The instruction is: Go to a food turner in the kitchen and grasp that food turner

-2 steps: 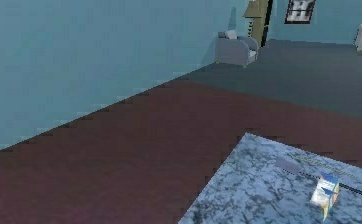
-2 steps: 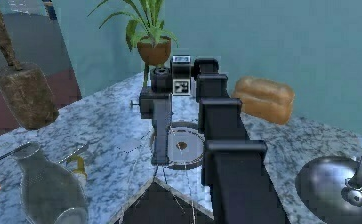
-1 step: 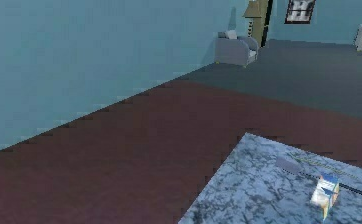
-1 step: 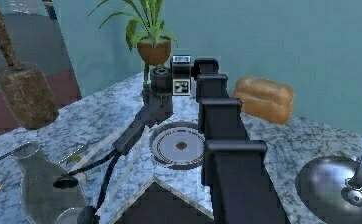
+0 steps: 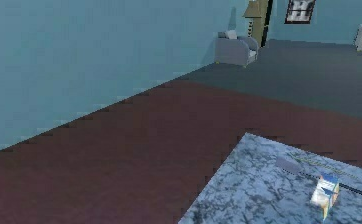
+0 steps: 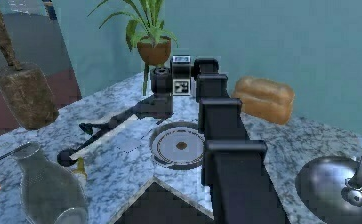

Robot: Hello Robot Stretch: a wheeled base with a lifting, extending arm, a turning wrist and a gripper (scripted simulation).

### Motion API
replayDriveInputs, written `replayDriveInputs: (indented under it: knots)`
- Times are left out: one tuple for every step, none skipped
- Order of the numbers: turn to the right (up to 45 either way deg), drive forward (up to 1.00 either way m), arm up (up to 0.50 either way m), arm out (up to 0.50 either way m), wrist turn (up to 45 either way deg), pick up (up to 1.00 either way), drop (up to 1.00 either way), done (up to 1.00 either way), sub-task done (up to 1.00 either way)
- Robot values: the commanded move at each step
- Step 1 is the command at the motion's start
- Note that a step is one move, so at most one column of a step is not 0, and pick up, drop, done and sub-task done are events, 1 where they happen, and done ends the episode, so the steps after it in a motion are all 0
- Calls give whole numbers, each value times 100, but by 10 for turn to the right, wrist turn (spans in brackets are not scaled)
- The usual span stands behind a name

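Grey marbled counter point(image 6: 299, 140) spreads across arm side view, teal wall point(image 6: 289, 40) behind; arm point(image 6: 229, 150) runs out over it from the bottom edge. Round it, big to small: metal kettle point(image 6: 339, 185) lower right; glass vase point(image 6: 44, 190) lower left; potted plant point(image 6: 154, 45) at back by wall; bread loaf point(image 6: 264, 98) right of arm; round dish point(image 6: 177, 145) just left of arm.

The food turner point(image 6: 99, 132) is dark & slim, lying flat on the counter, at the left edge by the glass vase; only part of its handle shows. So turner lies down-left of gripper in that view, beyond the fingertips.

Gripper sits at arm's far end, left of white marker squares point(image 6: 182, 87); can't tell if fingers are apart or together, nor whether it holds anything; turner lies apart from it.

Judgement: approach not done yet, gripper still has to reach the turner; grasp then prob. needs fingers set across the shaft, not along it. Forward view: counter corner; dark red floor point(image 5: 119, 140).
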Motion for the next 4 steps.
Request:
replayDriveInputs:
  knots:
    - [0,0,0,0,420,0,0,0,0]
    - [0,0,-14,0,0,0,0,0,0]
    - [0,0,0,0,0,100,0,0,0]
    - [0,0,10,0,0,0,0,0,0]
